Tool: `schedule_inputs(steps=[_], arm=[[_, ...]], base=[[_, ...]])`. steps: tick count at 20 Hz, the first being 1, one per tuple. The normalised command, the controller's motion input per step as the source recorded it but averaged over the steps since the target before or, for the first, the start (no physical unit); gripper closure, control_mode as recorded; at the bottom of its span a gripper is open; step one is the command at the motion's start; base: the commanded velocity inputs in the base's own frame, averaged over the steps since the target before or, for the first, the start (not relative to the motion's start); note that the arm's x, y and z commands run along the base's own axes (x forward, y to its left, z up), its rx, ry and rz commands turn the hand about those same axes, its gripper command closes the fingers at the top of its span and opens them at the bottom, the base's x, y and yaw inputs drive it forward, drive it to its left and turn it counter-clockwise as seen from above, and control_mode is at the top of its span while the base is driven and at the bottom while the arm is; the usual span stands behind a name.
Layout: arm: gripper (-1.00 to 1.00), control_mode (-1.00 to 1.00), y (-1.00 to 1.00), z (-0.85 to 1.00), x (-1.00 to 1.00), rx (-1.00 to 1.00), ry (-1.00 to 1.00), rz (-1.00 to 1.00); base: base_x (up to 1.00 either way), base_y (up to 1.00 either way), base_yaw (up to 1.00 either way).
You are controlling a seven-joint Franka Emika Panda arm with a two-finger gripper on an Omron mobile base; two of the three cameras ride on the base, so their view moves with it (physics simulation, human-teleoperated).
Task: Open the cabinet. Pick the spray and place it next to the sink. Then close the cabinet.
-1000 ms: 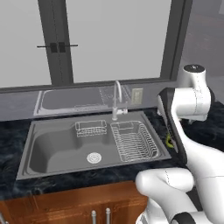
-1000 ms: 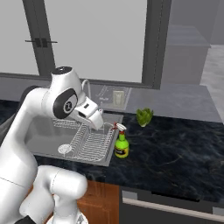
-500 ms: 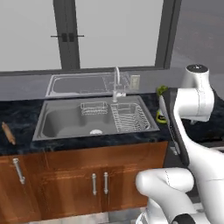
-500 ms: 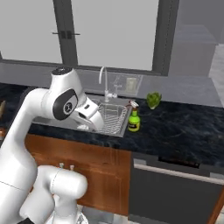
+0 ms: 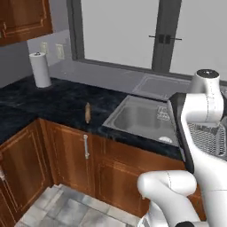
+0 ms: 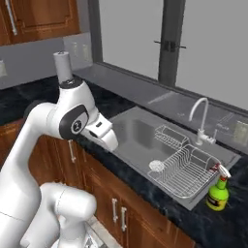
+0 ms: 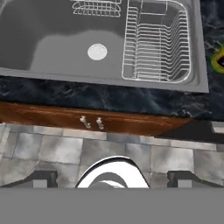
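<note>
Spray: on counter right of sink, well apart from end effector | fingers spread, holding nothing

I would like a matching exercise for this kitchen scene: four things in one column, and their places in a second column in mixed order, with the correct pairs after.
Things:
1. spray
2. paper towel roll
3. wire dish rack
4. chrome faucet

Places:
A. inside the sink basin
B. upright on the dark counter, at the wall near the corner
C. on the counter just beside the sink's end
D. on the steel ledge behind the basin

Pairs: 1-C, 2-B, 3-A, 4-D
</note>
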Motion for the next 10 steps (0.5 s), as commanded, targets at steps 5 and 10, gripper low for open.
schedule_inputs(steps=[5, 10], arm=[[-1.00, 1.00, 0.00, 0.00, 0.00, 0.00, 0.00, 0.00], [-1.00, 1.00, 0.00, 0.00, 0.00, 0.00, 0.00, 0.00]], base=[[0.43, -0.01, 1.00], [0.42, -0.19, 1.00]])
